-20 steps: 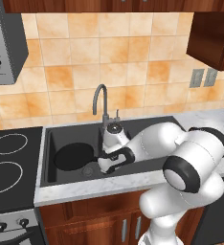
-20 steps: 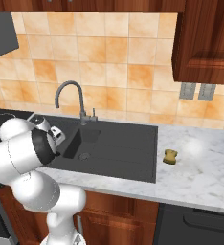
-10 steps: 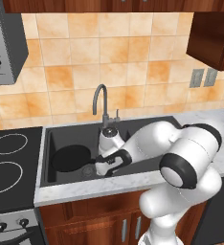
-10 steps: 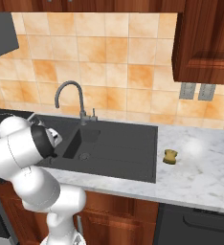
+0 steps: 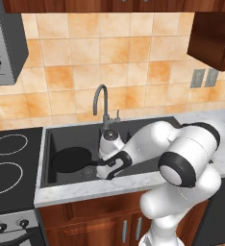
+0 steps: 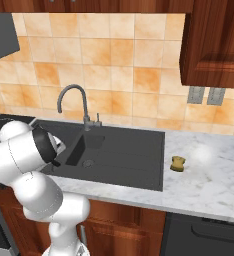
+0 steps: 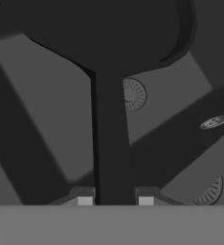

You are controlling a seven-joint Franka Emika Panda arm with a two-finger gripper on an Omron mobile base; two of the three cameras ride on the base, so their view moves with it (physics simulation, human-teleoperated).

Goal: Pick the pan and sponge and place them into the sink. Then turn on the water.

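The black pan (image 5: 71,159) is inside the sink's (image 5: 61,138) left basin, its long handle pointing right into my gripper (image 5: 99,168). My gripper is shut on the pan's handle. In the hand view the handle (image 7: 111,143) runs up from between my gripper's (image 7: 115,201) fingertips to the pan's round body (image 7: 109,28), with a basin drain (image 7: 133,94) behind it. I cannot tell whether the pan touches the basin floor. The yellow-tan sponge (image 6: 177,163) lies on the marble counter to the right of the sink (image 6: 124,150). No water falls from the grey gooseneck faucet (image 5: 101,98).
A black stovetop (image 5: 8,163) with ring burners borders the sink on the left. The faucet (image 6: 69,95) stands at the sink's back edge, close above my hand. Marble counter (image 6: 209,175) stretches right of the sponge. Wall cabinets hang overhead.
My hand has sunk lower into the left basin, and the pan has gone down and slightly left with it. The sponge has stayed put.
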